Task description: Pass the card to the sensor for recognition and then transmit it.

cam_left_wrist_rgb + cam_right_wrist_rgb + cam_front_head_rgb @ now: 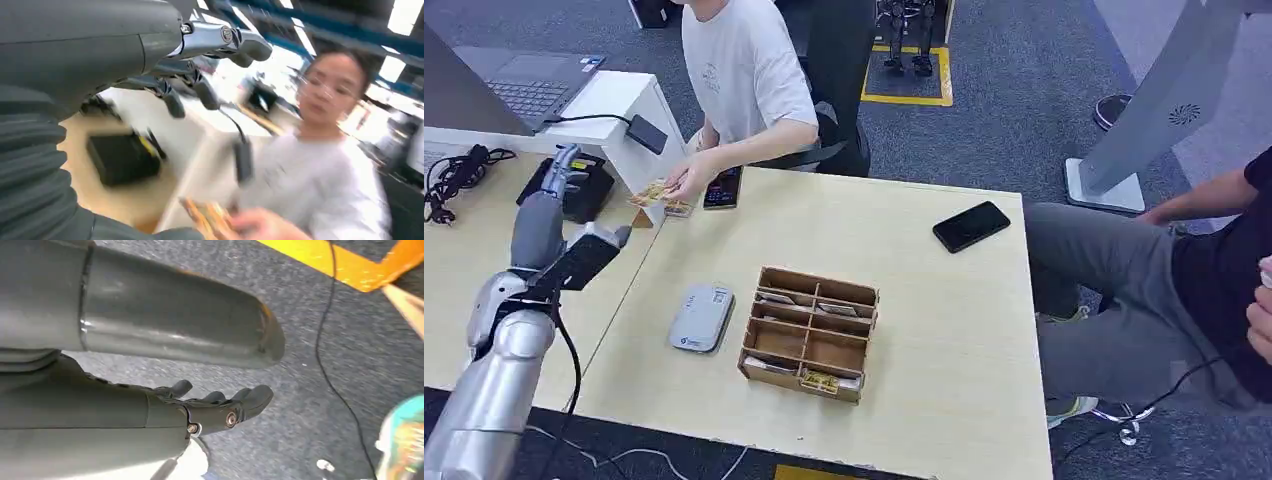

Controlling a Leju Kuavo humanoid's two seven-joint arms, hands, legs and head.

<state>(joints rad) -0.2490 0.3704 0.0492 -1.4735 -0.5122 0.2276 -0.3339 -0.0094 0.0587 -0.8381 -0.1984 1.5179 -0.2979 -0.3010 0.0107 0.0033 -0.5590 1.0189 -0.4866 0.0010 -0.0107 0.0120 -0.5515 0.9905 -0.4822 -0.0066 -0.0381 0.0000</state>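
The left hand (564, 168) is raised at the far left of the worktop (944, 300), above a black box (574, 190), with its arm reaching up from the near left. In the left wrist view its fingers (200, 90) are spread and slightly curled, with nothing between them, so it has let go. Just right of it, a person in a white shirt (744, 70) at the far side holds the card (652, 193) in one hand (692, 178), low over the far left corner of the worktop; the card is apart from the robot's fingers. In the left wrist view the card (207, 217) is blurred, in the person's fingers.

The sensor (701, 317), a flat grey pad, lies on the worktop near the left side, just left of a wooden tray (810, 333) split into compartments, some with cards in them. A dark phone (723, 187) lies beside the person's hand, and another phone (971, 226) lies at the far right of the worktop. A second person sits at the right.

The right hand (220, 407) hangs over grey carpet (310, 355), its fingers loosely curled in and holding nothing.
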